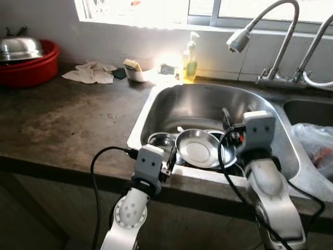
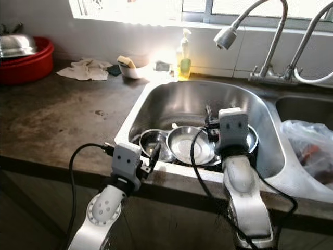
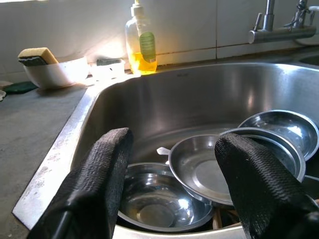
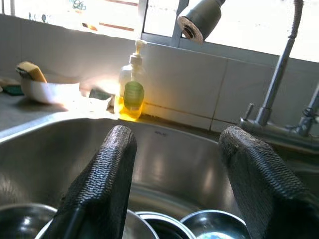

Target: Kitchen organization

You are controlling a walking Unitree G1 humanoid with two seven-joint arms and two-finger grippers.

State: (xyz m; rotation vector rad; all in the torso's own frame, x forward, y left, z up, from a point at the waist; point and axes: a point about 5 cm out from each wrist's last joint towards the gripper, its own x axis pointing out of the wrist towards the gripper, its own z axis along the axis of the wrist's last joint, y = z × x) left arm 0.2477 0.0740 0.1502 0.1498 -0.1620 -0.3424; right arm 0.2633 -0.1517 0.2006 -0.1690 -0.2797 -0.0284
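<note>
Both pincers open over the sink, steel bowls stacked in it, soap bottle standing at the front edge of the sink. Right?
Not quite. The soap bottle stands at the back of the sink, against the wall under the window, as the left eye view shows. The rest holds: left pincer and right pincer are open, steel bowls in the basin.

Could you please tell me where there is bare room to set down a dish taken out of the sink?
The dark counter is bare between the sink rim and the red basin, in front of the white cloth. The back corner is crowded with a sponge bowl and soap bottle. The sink floor is packed with steel dishes.
</note>
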